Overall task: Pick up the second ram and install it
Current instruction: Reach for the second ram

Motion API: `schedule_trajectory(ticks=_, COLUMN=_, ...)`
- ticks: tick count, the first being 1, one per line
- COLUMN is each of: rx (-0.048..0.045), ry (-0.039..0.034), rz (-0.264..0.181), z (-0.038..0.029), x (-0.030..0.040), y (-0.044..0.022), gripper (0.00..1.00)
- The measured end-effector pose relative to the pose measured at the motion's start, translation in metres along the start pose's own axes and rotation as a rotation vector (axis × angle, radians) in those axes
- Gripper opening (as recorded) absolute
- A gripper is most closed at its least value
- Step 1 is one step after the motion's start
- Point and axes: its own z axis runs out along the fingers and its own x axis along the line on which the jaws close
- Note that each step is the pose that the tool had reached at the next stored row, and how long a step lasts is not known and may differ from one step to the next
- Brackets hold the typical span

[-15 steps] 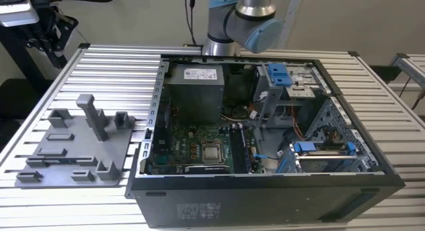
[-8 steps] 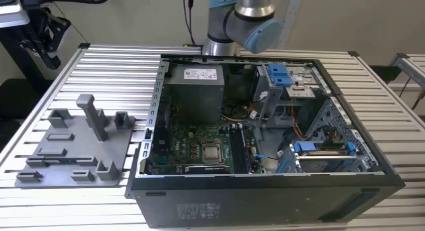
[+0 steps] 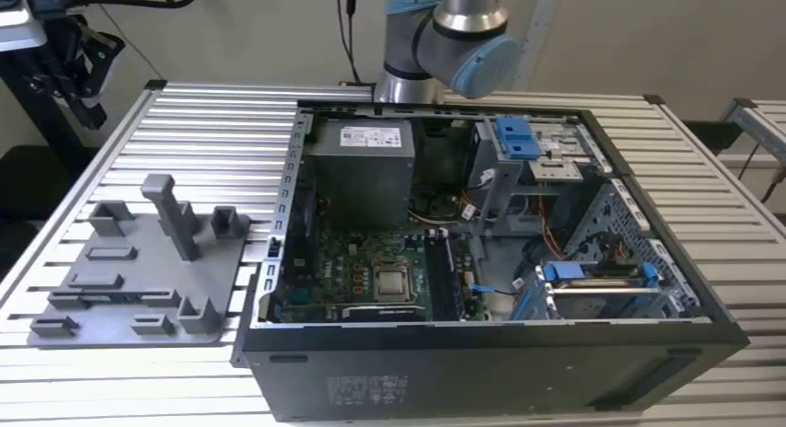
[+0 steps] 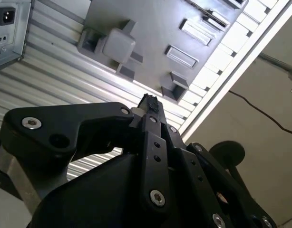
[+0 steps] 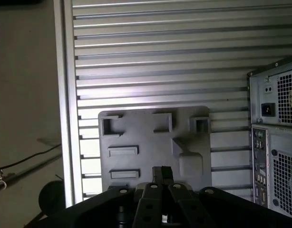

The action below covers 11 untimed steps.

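In both wrist views my gripper (image 5: 161, 174) (image 4: 149, 101) hangs well above the grey fixture plate (image 5: 150, 137) (image 4: 150, 28), fingertips pressed together, shut, with nothing seen between them. In the exterior view that plate (image 3: 135, 261) lies on the slatted table at the exterior view's left of the open computer case (image 3: 491, 335); one pair of its holders holds a thin memory stick. The second ram is in view, in those holders. Inside the case, dark long memory slots (image 3: 445, 275) run beside the processor socket (image 3: 393, 282); I cannot tell what stands in them.
The arm's base joint (image 3: 455, 50) rises behind the case. Blue drive clips (image 3: 516, 137) (image 3: 565, 272) and cables sit inside the case. The case's rear panel (image 5: 274, 142) borders the plate. The ribbed aluminium table (image 3: 197, 123) ends in an edge rail (image 5: 65, 95), with floor and cables beyond.
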Motion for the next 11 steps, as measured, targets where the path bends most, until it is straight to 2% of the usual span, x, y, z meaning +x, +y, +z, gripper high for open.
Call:
schedule_trajectory(ticks=2, rx=-0.0001, ry=0.0, rz=0.0, z=0.0006, x=0.0001, y=-0.0009, gripper=0.11)
schedule_trajectory(ticks=5, rx=0.0, ry=0.0, rz=0.0, z=0.0019, x=-0.0004, y=-0.0062, gripper=0.11)
schedule_trajectory(ticks=7, rx=0.0, ry=0.0, rz=0.0, z=0.003, x=-0.0007, y=-0.0112, gripper=0.11)
schedule_trajectory(ticks=11, rx=0.0, ry=0.0, rz=0.0, z=0.0051, x=-0.0017, y=-0.0251, gripper=0.11)
